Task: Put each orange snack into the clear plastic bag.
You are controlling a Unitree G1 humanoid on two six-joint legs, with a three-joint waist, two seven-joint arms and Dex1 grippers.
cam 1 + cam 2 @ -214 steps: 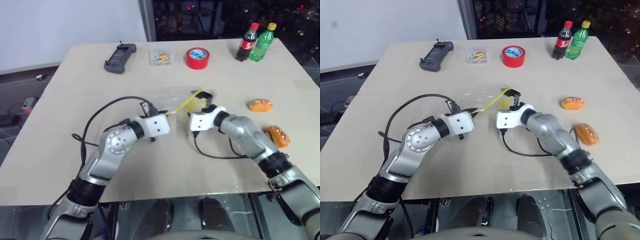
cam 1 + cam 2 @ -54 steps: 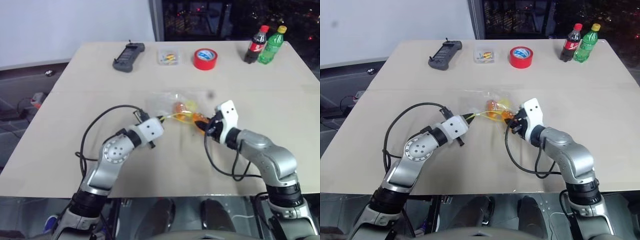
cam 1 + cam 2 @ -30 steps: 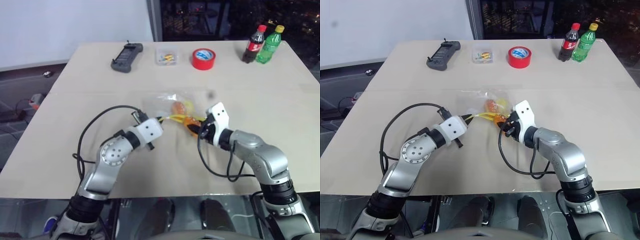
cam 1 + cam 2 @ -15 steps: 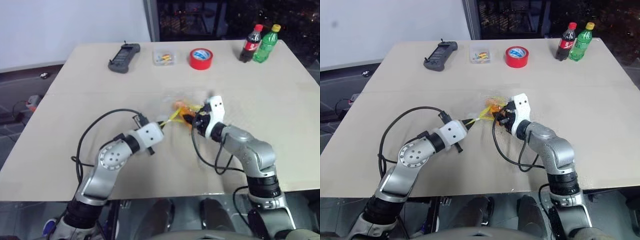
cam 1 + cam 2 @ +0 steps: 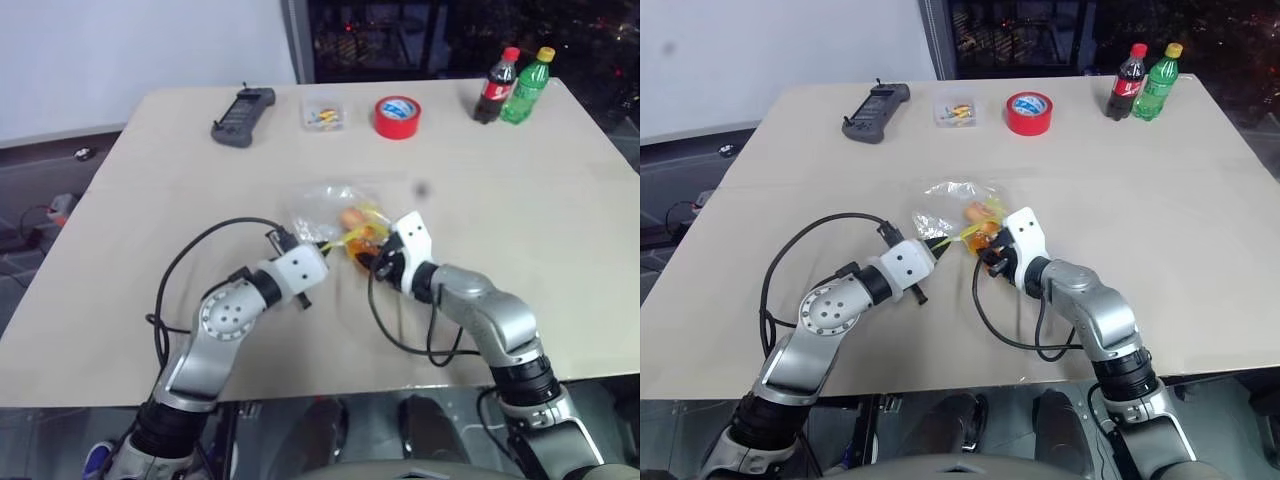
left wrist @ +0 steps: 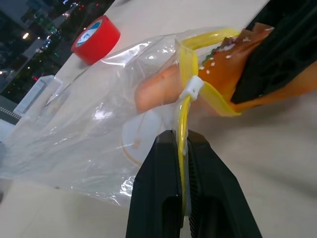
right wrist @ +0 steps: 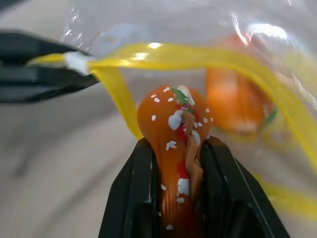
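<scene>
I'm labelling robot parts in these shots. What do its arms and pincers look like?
Both arms are silver-grey metal with rounded joints and black bands, each ending in a white boxy wrist block. A loose black cable loops beside each. The left pincer and right pincer each have two smooth black fingers.

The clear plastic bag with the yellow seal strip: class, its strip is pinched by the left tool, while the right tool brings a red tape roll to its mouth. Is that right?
Not quite. The right tool holds an orange sesame-speckled snack, not a tape roll; the right wrist view shows it. The rest stands: the left tool pinches the yellow strip of the clear plastic bag.
</scene>
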